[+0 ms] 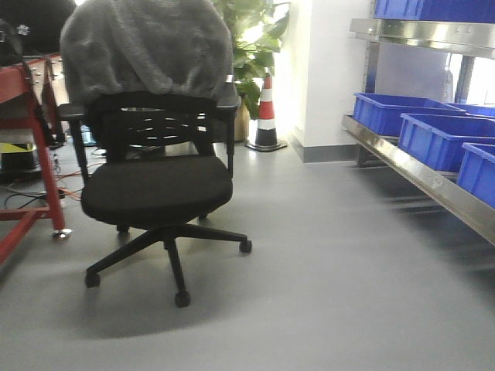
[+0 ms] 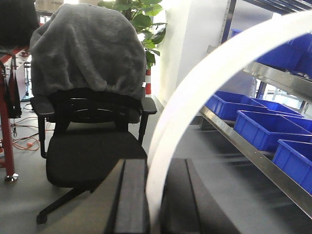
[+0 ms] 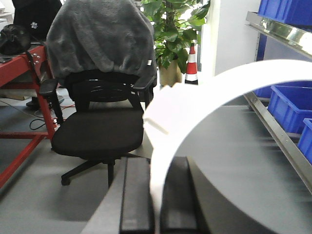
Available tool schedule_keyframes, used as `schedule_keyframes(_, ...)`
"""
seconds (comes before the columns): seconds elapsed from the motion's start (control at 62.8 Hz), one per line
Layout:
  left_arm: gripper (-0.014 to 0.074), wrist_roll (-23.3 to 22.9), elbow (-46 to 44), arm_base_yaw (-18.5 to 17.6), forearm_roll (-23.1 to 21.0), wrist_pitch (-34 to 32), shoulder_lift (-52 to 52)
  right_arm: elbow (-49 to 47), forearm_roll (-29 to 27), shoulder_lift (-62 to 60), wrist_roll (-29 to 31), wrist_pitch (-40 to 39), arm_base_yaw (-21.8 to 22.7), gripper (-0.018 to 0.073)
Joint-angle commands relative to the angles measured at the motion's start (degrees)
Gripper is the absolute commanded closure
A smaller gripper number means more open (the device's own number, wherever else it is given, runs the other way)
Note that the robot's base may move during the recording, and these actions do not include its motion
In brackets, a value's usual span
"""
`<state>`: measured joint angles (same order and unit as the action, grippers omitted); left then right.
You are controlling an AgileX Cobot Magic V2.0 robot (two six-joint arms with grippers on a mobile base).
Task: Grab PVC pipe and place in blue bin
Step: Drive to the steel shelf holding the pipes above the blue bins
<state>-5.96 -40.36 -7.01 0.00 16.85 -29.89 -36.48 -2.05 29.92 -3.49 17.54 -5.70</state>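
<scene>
A white curved PVC pipe [image 2: 195, 92] arcs up and to the right from between the two black fingers of my left gripper [image 2: 155, 165], which is shut on it. In the right wrist view a white curved PVC pipe [image 3: 195, 107] likewise rises from my right gripper [image 3: 157, 163], also shut on it, and bends off to the right. Several blue bins [image 1: 402, 112] [image 2: 265, 129] [image 3: 287, 105] sit on the metal shelf at the right, apart from both grippers. Neither gripper nor pipe shows in the exterior view.
A black office chair [image 1: 155, 185] draped with a grey blanket stands on the grey floor at left centre. A red table frame [image 1: 31, 154] is at the far left. A traffic cone [image 1: 266, 112] and a plant stand behind. The shelf rail [image 1: 418, 174] juts along the right.
</scene>
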Motion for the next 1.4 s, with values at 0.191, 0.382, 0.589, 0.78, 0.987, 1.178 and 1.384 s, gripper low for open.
schedule_keyframes(0.191, 0.0707, -0.2, 0.02, 0.04, 0.31, -1.65, 0.4, 0.01, 0.42, -0.29, 0.16, -1.74, -0.08, 0.0728)
schedule_keyframes(0.382, 0.0707, -0.2, 0.02, 0.04, 0.31, -1.65, 0.4, 0.01, 0.42, -0.29, 0.16, -1.74, -0.08, 0.0728)
schedule_keyframes(0.589, 0.0707, -0.2, 0.02, 0.04, 0.31, -1.65, 0.4, 0.01, 0.42, -0.29, 0.16, -1.74, -0.08, 0.0728)
schedule_keyframes(0.78, 0.0707, -0.2, 0.02, 0.04, 0.31, -1.65, 0.4, 0.01, 0.42, -0.29, 0.16, -1.74, -0.08, 0.0728)
schedule_keyframes(0.987, 0.0707, -0.2, 0.02, 0.04, 0.31, -1.65, 0.4, 0.01, 0.42, -0.29, 0.16, -1.74, -0.08, 0.0728)
schedule_keyframes(1.178, 0.0707, -0.2, 0.02, 0.04, 0.31, -1.65, 0.4, 0.01, 0.42, -0.29, 0.16, -1.74, -0.08, 0.0728)
schedule_keyframes(1.384, 0.0707, -0.2, 0.02, 0.04, 0.31, -1.65, 0.4, 0.01, 0.42, -0.29, 0.16, -1.74, -0.08, 0.0728)
